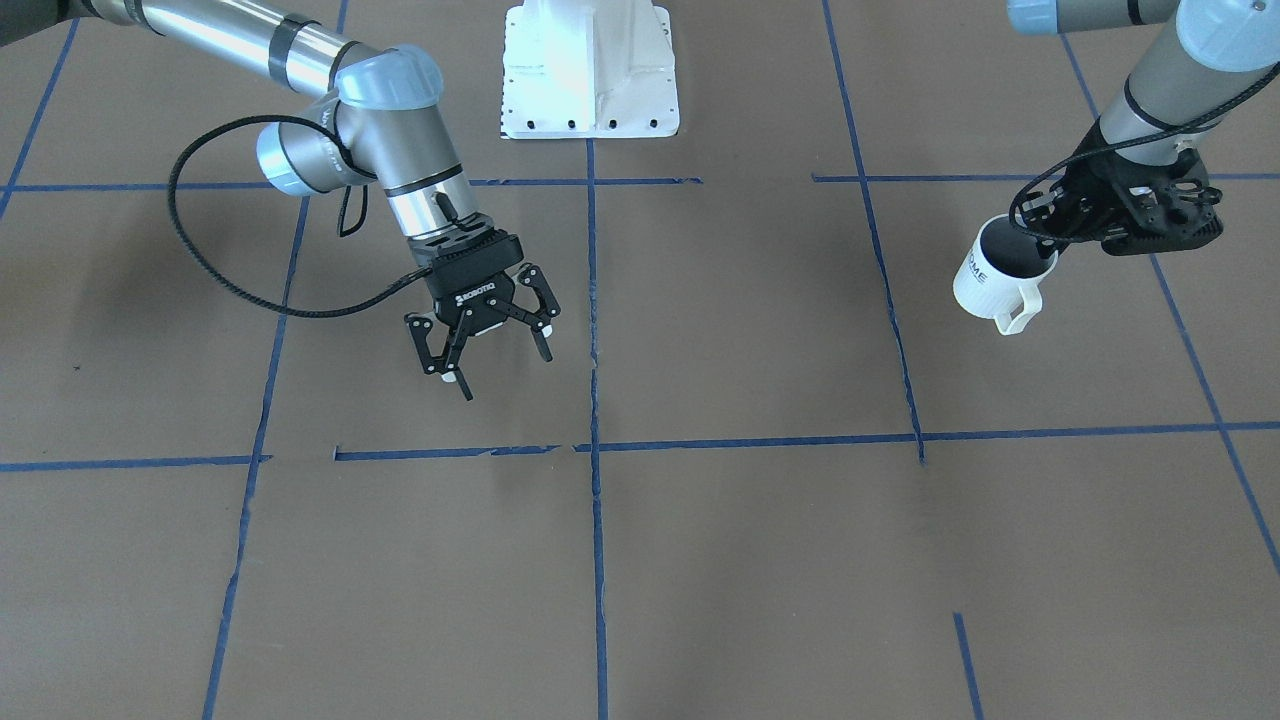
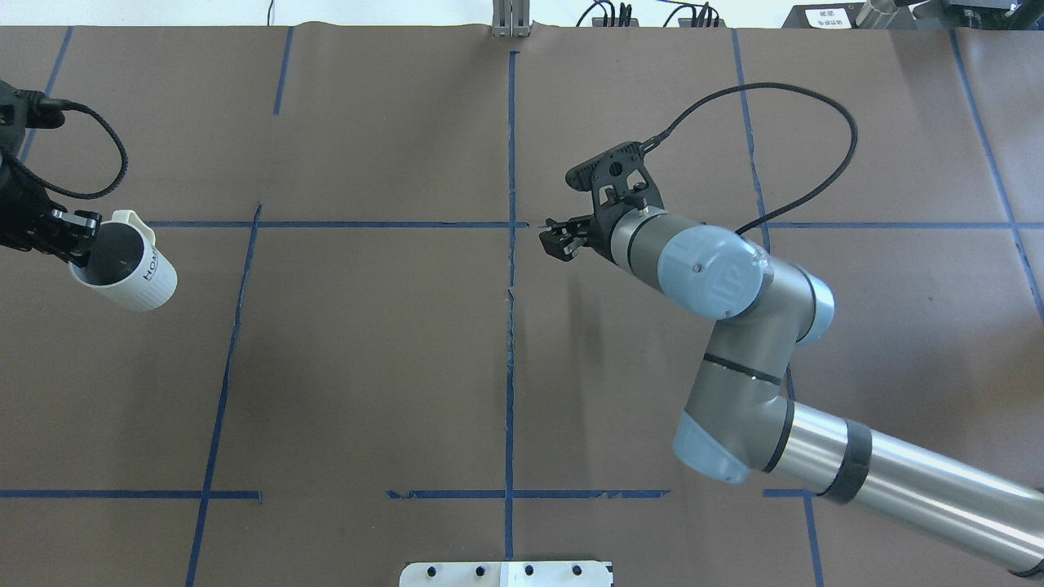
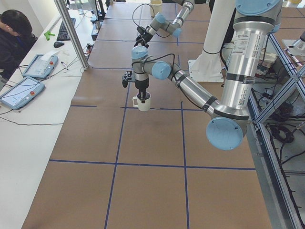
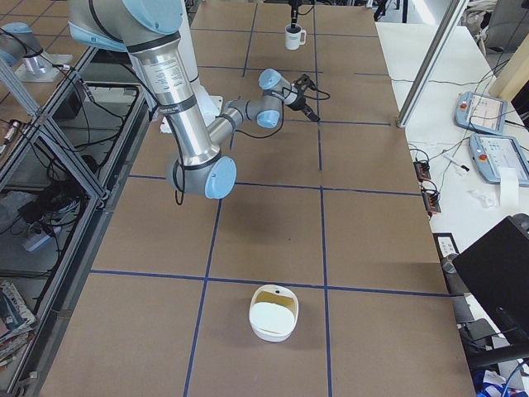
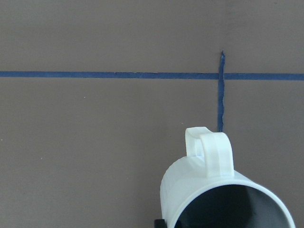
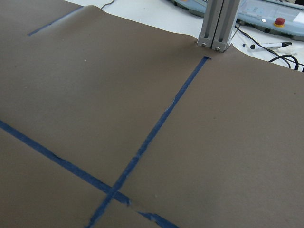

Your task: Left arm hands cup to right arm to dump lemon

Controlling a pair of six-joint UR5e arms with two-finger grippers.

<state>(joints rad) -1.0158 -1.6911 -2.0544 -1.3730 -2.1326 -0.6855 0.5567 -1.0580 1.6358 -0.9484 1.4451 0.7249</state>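
Note:
The white ribbed cup (image 1: 990, 285) with "HOME" lettering hangs tilted at the table's left end. My left gripper (image 1: 1047, 250) is shut on its rim, one finger inside. The overhead view shows the cup (image 2: 134, 277) and the left gripper (image 2: 75, 243) at the left edge. In the left wrist view the cup (image 5: 213, 190) shows its handle and grey inside. The lemon is hidden. My right gripper (image 1: 505, 372), lettered ROBOTIQ, stands open and holds nothing above the table's middle, far from the cup. It also shows from overhead as the right gripper (image 2: 556, 241).
The robot's white base (image 1: 590, 70) stands at the table's robot side. A white bowl (image 4: 273, 313) sits near the table's right end. A metal post (image 6: 216, 23) rises at the far edge. A person sits at a side desk (image 3: 28, 86) with tablets.

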